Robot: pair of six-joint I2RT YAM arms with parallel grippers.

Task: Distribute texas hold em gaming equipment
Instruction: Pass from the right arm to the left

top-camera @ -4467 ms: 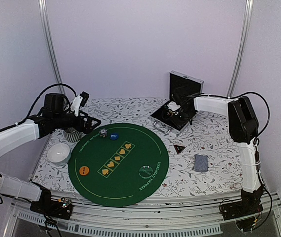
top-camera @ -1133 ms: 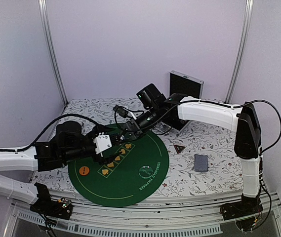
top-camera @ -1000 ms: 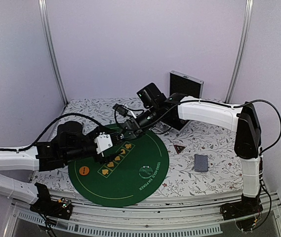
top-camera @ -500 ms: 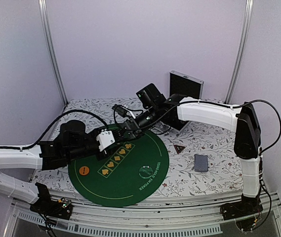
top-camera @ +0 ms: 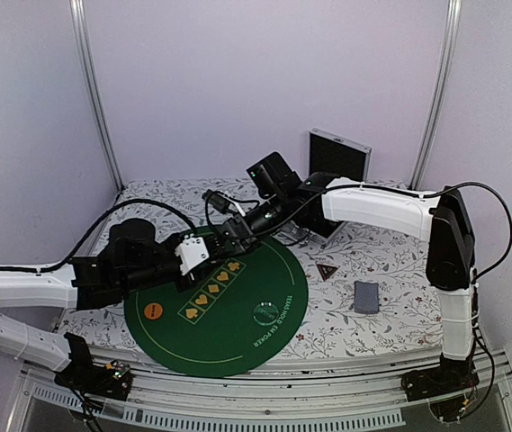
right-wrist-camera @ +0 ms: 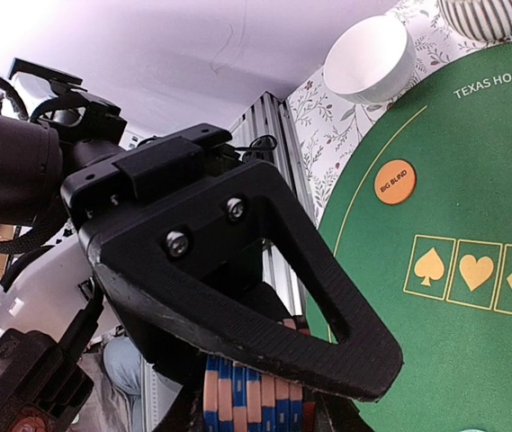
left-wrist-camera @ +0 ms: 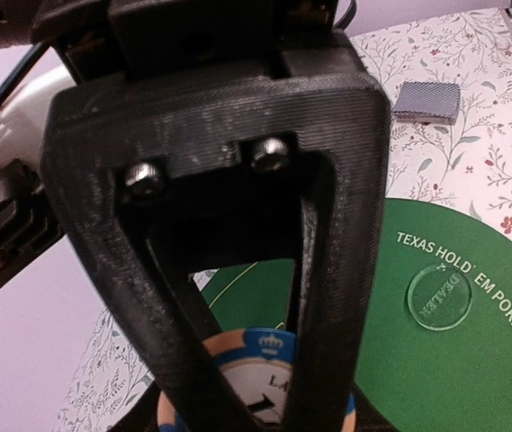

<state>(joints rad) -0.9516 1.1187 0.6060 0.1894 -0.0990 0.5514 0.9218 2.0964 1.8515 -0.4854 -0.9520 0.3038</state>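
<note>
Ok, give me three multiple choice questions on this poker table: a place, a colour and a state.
1. Where does the card deck lie relative to the green mat? A on it B on the floral cloth beside it C under it
2. The Big Blind disc is A orange B blue C white
3. The case lid is A shut flat B standing open C missing
Answers: B, it rests on the cloth, clear of the mat; A, orange in the right wrist view; B, it stands upright at the back.

Green mat (top-camera: 229, 337) with yellow suit symbols; white bench (top-camera: 390, 252), flower-patterned; poker chips (right-wrist-camera: 256, 396) edged orange and blue; orange disc (top-camera: 154, 311) near left; grey-blue cards (top-camera: 366, 296) at right.
</note>
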